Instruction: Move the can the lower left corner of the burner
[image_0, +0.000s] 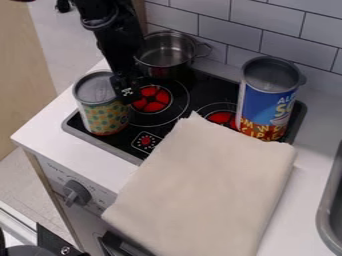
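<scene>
While the dotted can (105, 116) stands by the left corner of the stovetop (125, 148), the hand (127, 90) hangs over the stovetop's left part; I cannot tell whether it is open or closed. 1 pot (165, 57) is at the stovetop's back, 1 blue can (266, 107) on its right, 1 cloth (204, 190) across its front.
</scene>
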